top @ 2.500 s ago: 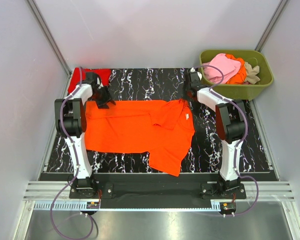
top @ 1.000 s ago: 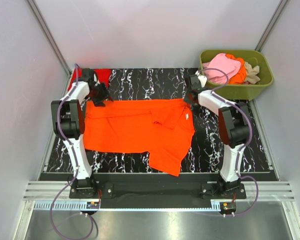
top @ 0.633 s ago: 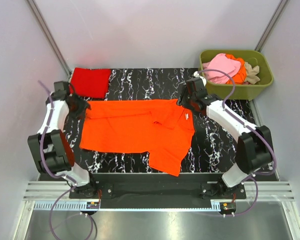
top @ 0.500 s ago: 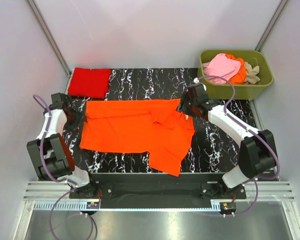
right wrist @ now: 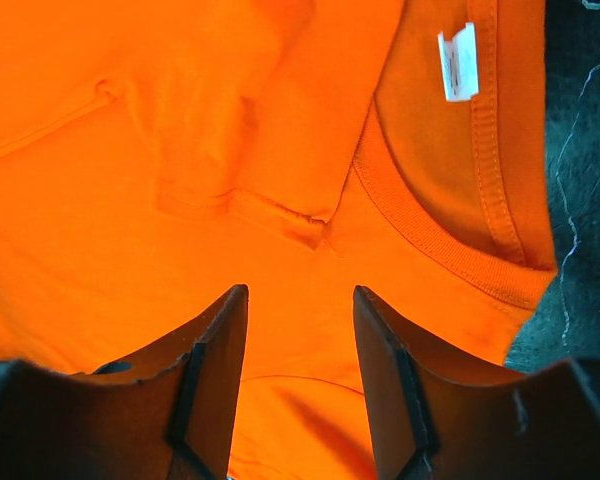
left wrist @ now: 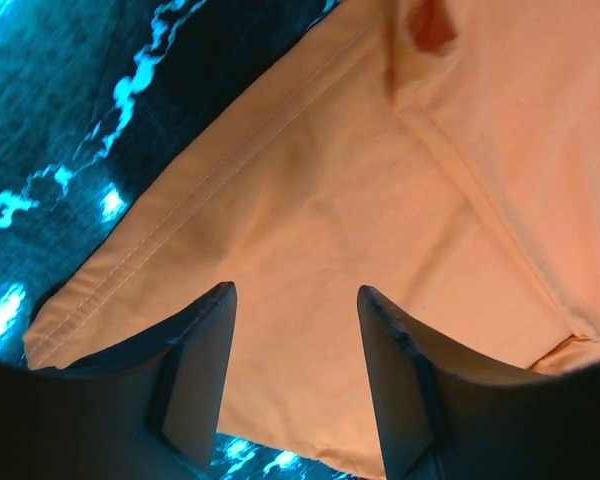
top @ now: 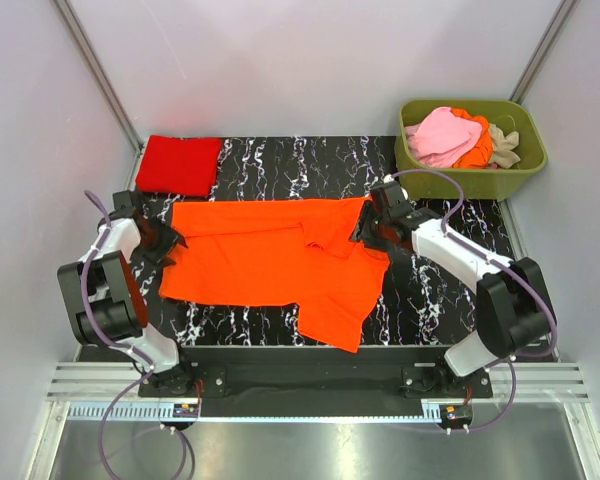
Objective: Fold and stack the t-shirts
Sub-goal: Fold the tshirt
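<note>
A bright orange t-shirt (top: 265,258) lies spread on the black marbled table, one sleeve folded in toward the collar. My left gripper (top: 168,240) hovers open over its left edge; in the left wrist view the plain body cloth of that orange t-shirt (left wrist: 310,200) fills the space between the fingers of the left gripper (left wrist: 295,292). My right gripper (top: 364,231) stands open over the neck end. The right wrist view shows the right gripper (right wrist: 300,292) above the cloth, near the ribbed collar (right wrist: 430,245) and white neck label (right wrist: 458,62). A folded red t-shirt (top: 180,165) rests at the back left.
An olive-green tub (top: 472,182) at the back right holds a pink shirt (top: 442,135), an orange one (top: 480,148) and a beige one (top: 504,140). Bare marbled table (top: 430,290) shows right of the shirt. Grey walls close in both sides.
Both arms have left the shirt's far edge. The left swung out and came back in at the shirt's left edge, uncovering the red shirt. The right moved nearer over the collar.
</note>
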`<action>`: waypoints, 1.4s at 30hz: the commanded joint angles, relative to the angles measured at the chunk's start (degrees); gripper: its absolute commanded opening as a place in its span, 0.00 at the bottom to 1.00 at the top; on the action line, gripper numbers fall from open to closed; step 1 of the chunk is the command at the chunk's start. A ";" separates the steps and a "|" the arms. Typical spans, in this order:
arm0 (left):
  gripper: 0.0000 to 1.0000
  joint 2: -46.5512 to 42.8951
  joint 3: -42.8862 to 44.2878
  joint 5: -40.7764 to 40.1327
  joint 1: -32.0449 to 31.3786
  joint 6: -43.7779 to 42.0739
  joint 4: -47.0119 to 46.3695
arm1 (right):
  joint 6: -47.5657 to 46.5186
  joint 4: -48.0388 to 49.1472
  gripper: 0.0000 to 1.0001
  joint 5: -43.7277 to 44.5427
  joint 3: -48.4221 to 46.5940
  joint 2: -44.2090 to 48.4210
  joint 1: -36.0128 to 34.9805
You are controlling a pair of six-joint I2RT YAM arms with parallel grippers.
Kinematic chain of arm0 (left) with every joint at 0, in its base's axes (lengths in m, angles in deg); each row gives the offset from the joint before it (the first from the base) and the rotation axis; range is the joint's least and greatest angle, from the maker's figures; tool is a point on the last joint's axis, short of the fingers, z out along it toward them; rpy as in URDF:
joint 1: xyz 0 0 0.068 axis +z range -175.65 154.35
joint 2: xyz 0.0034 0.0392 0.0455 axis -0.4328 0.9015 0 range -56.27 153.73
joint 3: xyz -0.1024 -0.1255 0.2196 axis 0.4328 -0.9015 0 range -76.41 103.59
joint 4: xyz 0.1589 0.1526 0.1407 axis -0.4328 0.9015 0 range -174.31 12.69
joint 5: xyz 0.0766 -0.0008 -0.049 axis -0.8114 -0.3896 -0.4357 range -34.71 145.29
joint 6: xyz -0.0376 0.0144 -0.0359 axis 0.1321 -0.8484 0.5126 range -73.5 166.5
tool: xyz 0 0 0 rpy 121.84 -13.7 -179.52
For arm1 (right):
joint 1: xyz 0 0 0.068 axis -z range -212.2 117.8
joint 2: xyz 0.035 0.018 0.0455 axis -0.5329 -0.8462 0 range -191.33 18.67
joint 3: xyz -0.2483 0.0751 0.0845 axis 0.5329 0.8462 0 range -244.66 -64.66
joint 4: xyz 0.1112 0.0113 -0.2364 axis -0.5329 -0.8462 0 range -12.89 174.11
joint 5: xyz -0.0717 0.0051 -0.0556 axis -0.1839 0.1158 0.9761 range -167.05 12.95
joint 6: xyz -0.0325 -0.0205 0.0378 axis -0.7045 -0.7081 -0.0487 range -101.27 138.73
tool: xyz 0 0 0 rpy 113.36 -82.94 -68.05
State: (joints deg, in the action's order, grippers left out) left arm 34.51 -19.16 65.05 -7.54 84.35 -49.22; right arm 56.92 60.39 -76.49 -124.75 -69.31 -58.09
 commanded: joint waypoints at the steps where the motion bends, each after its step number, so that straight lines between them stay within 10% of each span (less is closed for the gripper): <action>1: 0.57 -1.67 2.07 2.71 0.00 -0.85 -7.38 | 4.16 2.53 0.53 1.90 0.33 -1.66 -0.30; 18: 0.59 15.65 17.71 4.65 0.26 -2.78 -8.11 | 26.66 6.41 0.47 4.36 -0.37 -11.24 -2.85; 33: 0.34 19.52 20.09 5.54 0.70 -5.32 -7.32 | 32.29 4.57 0.49 6.74 -1.25 -13.26 -3.64; 42: 0.00 20.05 20.88 4.31 0.79 -6.64 -7.23 | 33.44 4.04 0.46 7.97 -1.25 -14.14 -5.05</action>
State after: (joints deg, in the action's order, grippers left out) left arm 54.16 -0.84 69.59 -7.06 78.91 -55.43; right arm 89.08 64.52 -71.49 -124.12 -82.69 -62.51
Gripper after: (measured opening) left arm 0.021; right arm 0.470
